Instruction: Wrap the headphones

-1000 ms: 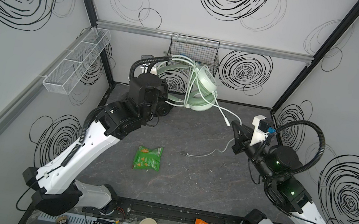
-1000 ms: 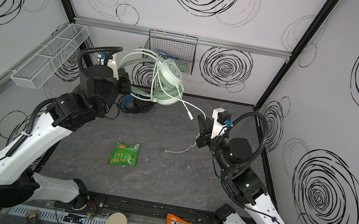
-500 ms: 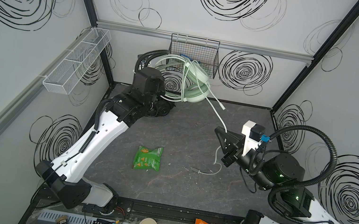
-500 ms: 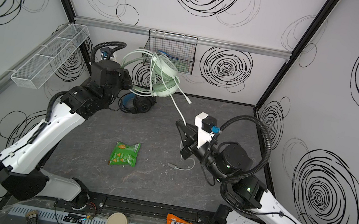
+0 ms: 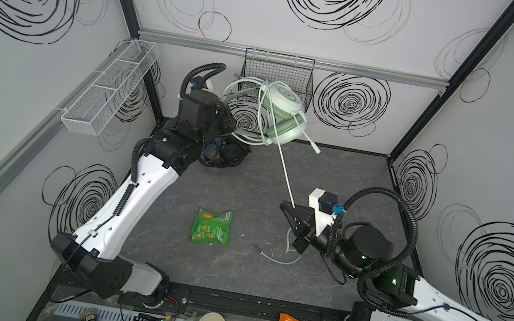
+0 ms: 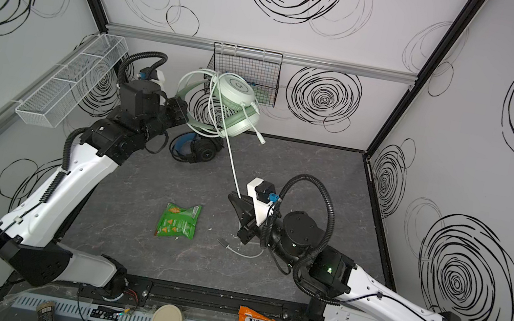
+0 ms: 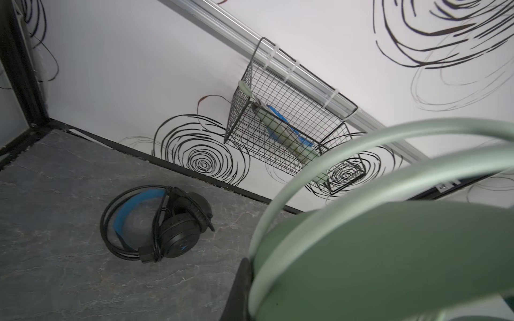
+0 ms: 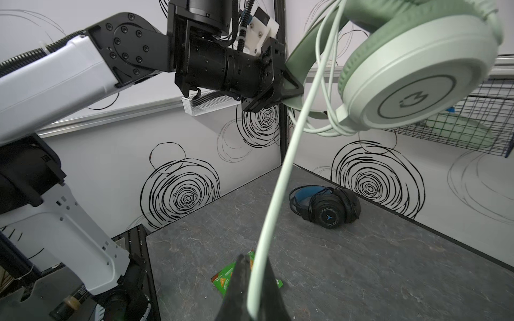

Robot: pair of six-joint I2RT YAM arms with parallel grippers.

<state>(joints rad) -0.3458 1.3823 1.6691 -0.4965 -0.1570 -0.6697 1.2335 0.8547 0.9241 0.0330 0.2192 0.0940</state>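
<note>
Diagonally, pale cable (image 5: 285, 173) taut toward right pincer (image 5: 286, 206)

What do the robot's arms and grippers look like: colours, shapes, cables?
The left arm and right arm have white shells and black joints. A black ribbed hose loops over each wrist, beside a white camera mount with a blue plug. The left gripper and right gripper are black and taper to points.
</note>
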